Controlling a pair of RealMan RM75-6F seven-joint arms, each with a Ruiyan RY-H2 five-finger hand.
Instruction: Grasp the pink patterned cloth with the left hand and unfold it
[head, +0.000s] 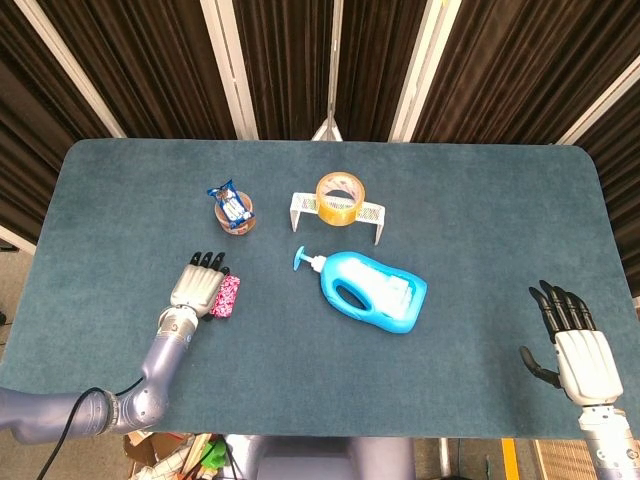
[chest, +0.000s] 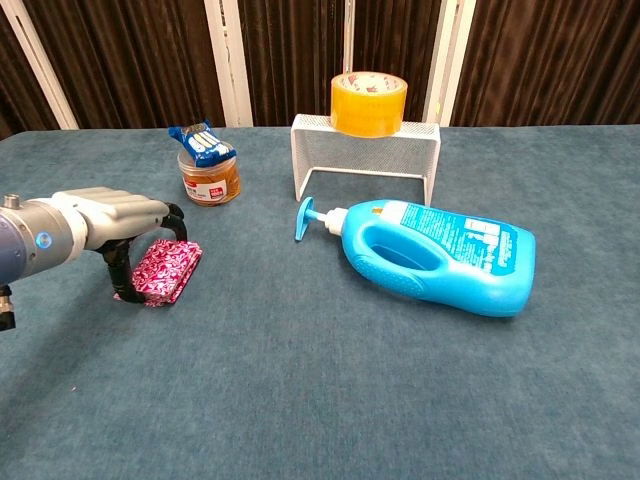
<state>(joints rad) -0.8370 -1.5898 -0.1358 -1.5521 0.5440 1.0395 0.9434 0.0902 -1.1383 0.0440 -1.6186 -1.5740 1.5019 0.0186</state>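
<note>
Pink patterned cloth (chest: 166, 270) folded, under left hand (chest: 112, 218)

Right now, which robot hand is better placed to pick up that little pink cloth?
The left robot hand: it is already over the folded pink cloth, fingers curling around it. The right robot hand hangs far across the table, past the blue bottle.

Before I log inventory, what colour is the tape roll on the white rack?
Amber-orange tape roll, clearest in the chest view.

One folded pink cloth (chest: 165, 270), one blue detergent bottle (chest: 430, 252), one tape roll (chest: 369, 103), one wire rack (chest: 365, 152), one jar (chest: 209, 180), two hands (chest: 115, 222) (head: 578, 345)
</note>
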